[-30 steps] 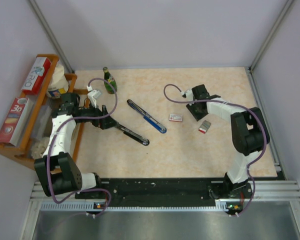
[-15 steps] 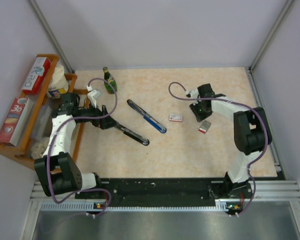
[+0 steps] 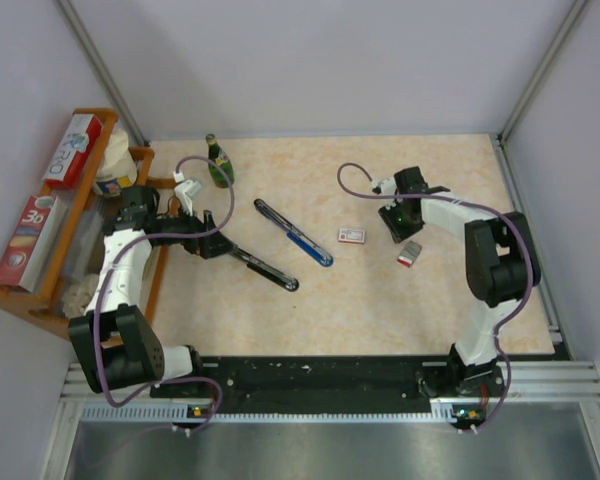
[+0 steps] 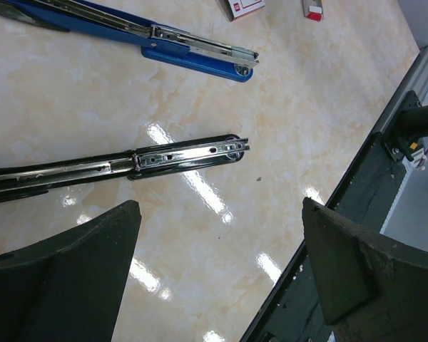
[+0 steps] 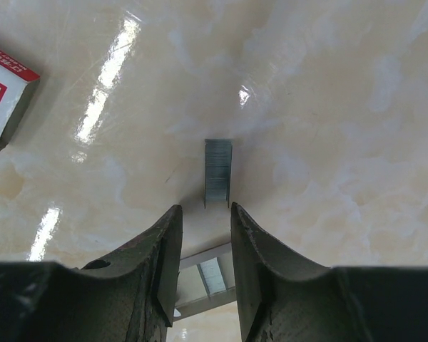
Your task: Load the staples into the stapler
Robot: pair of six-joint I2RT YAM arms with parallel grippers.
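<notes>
We read only what looks like "30" on the red box (image 3: 22, 245) on the shelf (image 3: 20, 300); the staples box (image 5: 3, 92) print is illegible.

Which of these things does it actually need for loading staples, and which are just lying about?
Needed: staple strip, staple box, inner tray, black stapler, blue stapler.
Lying about: green bottle, wooden rack.
</notes>
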